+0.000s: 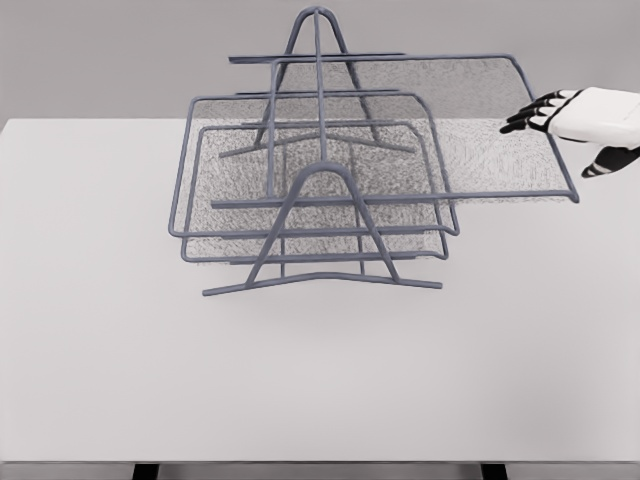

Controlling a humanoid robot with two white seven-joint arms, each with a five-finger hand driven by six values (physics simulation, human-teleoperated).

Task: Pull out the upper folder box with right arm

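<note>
A grey wire rack [322,240] with two A-shaped end frames stands on the white table [320,380]. It carries mesh trays on several levels. The upper tray [470,150] sticks far out to the right of the rack, its right rim near the table's right side. The lower trays [300,170] sit within the rack, shifted left. My right hand [565,125] comes in from the right edge, its black-tipped fingers spread beside the upper tray's right rim, holding nothing. The left arm does not show.
The table's front edge runs along the bottom of the view, with two dark legs under it. A grey wall stands behind the table.
</note>
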